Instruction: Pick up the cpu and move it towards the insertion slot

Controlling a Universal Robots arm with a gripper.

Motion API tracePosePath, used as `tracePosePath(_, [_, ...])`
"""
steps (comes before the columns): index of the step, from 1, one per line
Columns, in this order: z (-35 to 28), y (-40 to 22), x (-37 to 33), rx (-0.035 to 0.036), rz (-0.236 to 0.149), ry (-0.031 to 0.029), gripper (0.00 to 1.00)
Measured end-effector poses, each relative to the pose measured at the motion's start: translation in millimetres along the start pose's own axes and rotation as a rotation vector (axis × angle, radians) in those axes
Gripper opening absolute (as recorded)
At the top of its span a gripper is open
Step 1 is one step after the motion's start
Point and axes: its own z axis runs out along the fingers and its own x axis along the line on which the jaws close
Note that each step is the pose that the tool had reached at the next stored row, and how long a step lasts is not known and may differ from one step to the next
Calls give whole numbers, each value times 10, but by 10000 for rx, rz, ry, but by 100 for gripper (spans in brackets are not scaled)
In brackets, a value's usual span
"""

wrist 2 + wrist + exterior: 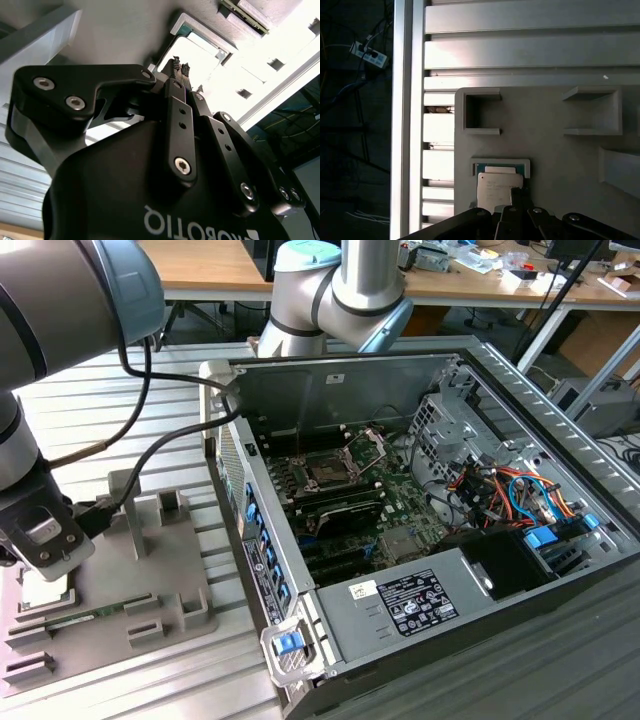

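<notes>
— Over at the exterior view's left, what did you log?
— Grey-and-silver robot arm, black gripper hanging low over a flat grey plastic tray with moulded recesses. The tray sat on the ribbed aluminium table, just beside the open metal computer case.
— Cpu?
— Small flat square chip with a silvery metal top. The cpu lay flat in a square recess near one edge of the tray in the first wrist view. The gripper was right down at it and its tip overlapped one side of the chip. Couldn't confirm contact.
— Clamped or released?
— Couldn't tell. The second wrist view had the gripper from behind its black linkage, tip down by a bright recess. Gripper shut or nearly so, but whether on anything was unreadable.
— Slot?
— Square dark insertion slot with a silvery metal frame, on the green motherboard inside the case. It was well apart from the cpu, toward the exterior view's right. A metal retention bracket stood at its far side.
— Rest?
— Black cables drooped from the arm toward the tray. Orange and blue wires were bundled in the case. A grey power supply box with a white label sat at the case's near end. Wooden desks stood behind.
</notes>
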Motion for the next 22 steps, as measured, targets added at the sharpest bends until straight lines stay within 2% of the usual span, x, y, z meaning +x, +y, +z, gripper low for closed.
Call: tracePosePath(22, [66,-46,10,1,0,1,11])
